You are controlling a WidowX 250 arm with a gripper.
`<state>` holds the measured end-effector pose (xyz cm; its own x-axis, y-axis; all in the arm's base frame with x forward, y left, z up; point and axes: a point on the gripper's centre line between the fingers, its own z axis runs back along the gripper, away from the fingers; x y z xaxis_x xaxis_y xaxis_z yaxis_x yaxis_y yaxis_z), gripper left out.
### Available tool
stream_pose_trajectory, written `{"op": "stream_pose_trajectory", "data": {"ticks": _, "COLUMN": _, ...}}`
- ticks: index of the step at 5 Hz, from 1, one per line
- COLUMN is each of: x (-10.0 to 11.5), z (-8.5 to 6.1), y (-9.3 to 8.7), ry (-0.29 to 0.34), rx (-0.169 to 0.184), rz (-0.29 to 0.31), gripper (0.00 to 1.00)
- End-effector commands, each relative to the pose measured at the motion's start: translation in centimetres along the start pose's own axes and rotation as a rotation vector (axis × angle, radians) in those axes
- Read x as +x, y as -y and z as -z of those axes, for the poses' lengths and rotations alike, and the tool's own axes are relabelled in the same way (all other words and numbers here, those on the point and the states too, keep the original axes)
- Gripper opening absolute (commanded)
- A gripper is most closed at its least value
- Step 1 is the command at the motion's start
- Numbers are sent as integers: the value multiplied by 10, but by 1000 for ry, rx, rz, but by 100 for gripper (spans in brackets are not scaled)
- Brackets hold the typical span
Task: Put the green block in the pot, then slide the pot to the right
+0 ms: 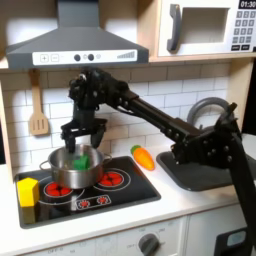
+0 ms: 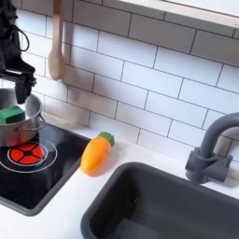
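Observation:
The green block [image 1: 80,158] [image 2: 11,115] lies inside the silver pot [image 1: 70,179] [image 2: 29,132], just below the rim. The pot stands at the back of the stove, between the two burners, in the first exterior view. My gripper [image 1: 82,138] [image 2: 9,91] hangs directly over the pot, open, its fingers spread to either side of the block and slightly above it. Nothing is held between them. In the second exterior view the pot and gripper are cut off by the second exterior view's left edge.
A yellow block [image 1: 27,191] sits at the stove's [image 1: 120,192] front left. An orange carrot [image 1: 145,157] [image 2: 93,154] lies between stove and dark sink [image 1: 190,172] [image 2: 159,205]. The faucet [image 2: 210,149] stands behind the sink. A wooden spatula [image 1: 38,110] [image 2: 56,47] hangs on the tiled wall.

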<state>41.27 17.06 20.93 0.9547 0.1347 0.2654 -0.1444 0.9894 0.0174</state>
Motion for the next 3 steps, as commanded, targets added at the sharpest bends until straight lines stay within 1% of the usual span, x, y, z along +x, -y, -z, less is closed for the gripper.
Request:
{"op": "stream_pose_trajectory", "data": {"ticks": 1, "x": 0, "z": 2, "y": 0, "ry": 0, "rx": 4, "rz": 8, "gripper": 100}}
{"op": "stream_pose_trajectory", "data": {"ticks": 3, "x": -6, "z": 14, "y": -1, "ry": -37, "rx": 9, "rz": 16, "gripper": 100}}
